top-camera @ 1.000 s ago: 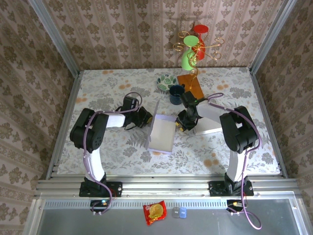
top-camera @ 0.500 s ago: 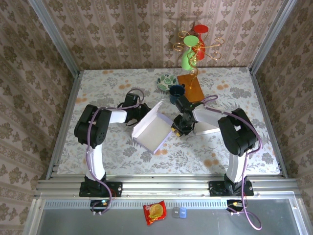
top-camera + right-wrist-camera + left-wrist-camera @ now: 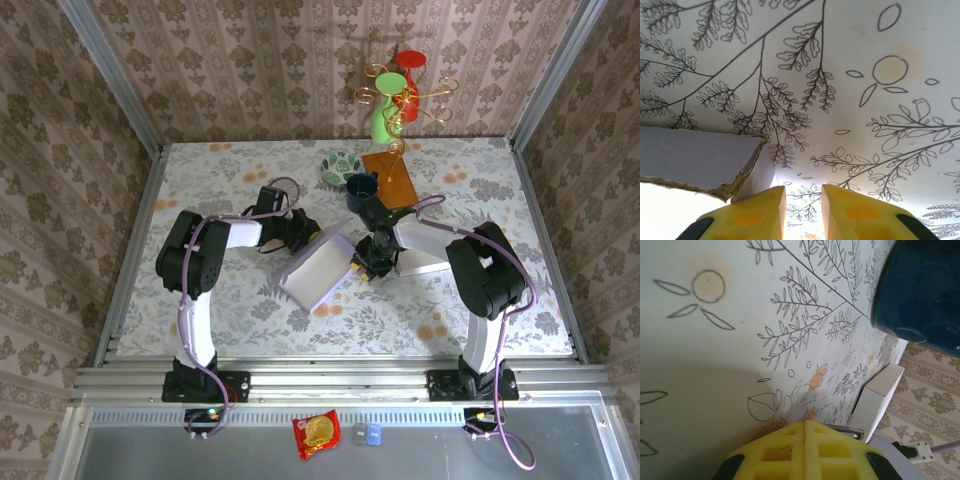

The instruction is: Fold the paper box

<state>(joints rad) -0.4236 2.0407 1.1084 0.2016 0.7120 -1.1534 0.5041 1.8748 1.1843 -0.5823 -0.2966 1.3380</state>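
**Paper box slanted between the two grippers**

The paper box (image 3: 318, 275) is pale lavender. One broad panel faces up and sits diagonally, with a lighter strip along its far edge. The right wrist view shows a torn brown cardboard edge.

The box sits between the grippers, just left of the right gripper (image 3: 361, 268) and just near-right of the left gripper (image 3: 305, 232).

- **Right gripper:** slightly released, with tablecloth (image 3: 840, 75) showing through the narrow gap and a box flap beside its left finger.
- **Left gripper:** clenched, yellow fingers (image 3: 785, 450) pressed together, no paper visible between them.

A blue cup (image 3: 360, 190) stands beyond both grippers.

Versus one second ago, the box has swung from square-on to diagonal. The left gripper has moved right toward it, and the right gripper has shifted toward the near-left.
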